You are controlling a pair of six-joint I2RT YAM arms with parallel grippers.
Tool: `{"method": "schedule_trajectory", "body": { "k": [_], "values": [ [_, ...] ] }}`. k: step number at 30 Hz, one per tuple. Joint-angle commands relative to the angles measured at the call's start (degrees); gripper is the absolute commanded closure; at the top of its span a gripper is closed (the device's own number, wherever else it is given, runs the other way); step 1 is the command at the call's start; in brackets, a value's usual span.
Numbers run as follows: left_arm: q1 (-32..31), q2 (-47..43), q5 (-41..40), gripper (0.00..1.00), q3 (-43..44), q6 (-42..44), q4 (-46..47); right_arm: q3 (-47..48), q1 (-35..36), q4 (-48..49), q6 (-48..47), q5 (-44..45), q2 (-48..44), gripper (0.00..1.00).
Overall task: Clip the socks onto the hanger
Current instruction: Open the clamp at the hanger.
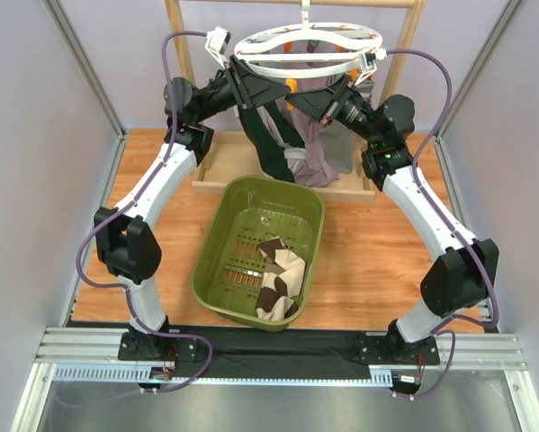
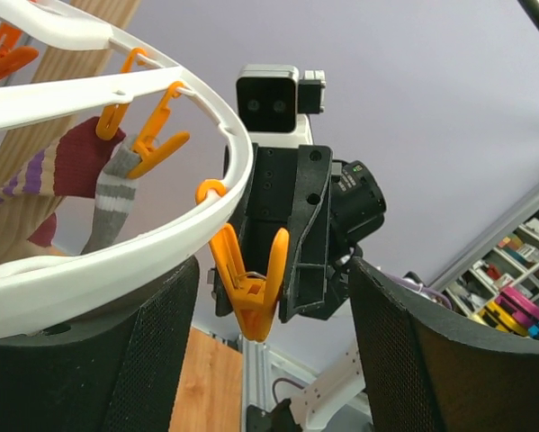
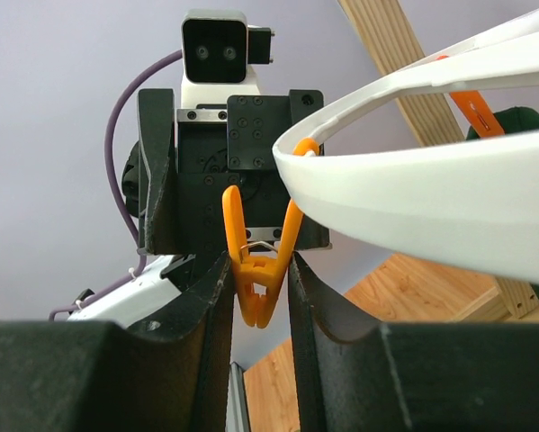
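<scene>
You have bright, even light from overhead; the worktop [image 1: 368,261] shows only soft shadows beside the basket [image 1: 217,236]. The top view is sharp throughout. In your right wrist view the white hanger [image 3: 431,207] nearly washes out while the orange clip [image 3: 256,288] is crisp. In the left wrist view the distant shelves [image 2: 512,270] are blurred.

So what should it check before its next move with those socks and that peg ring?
1. Right gripper pinching an orange clip on the hanger: ok.
2. That clip's mouth open wide enough for a sock: cannot tell.
3. Left gripper holding a sock: not ok, it is open and empty.
4. A sock available to fetch: ok, the argyle sock lies in the green basket.
</scene>
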Motion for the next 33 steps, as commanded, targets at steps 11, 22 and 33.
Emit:
{"method": "schedule_trajectory", "body": {
  "k": [11, 22, 33],
  "values": [
    [-0.8, -1.0, -3.9, 0.25, 0.4, -0.9, 1.9, -0.8, 0.9, 1.4, -0.3, -6.0, -1.9, 1.00],
    [-0.7, -1.2, -2.6, 0.27, -0.3, -0.9, -0.4, 1.8, 0.7, -0.1, -1.3, -5.2, -0.6, 1.00],
    [-0.5, -0.9, -5.8, 0.19, -2.8, -3.6, 2.9, 2.5, -0.1, 3.1, 2.6, -6.9, 0.6, 1.00]
  ]
}}
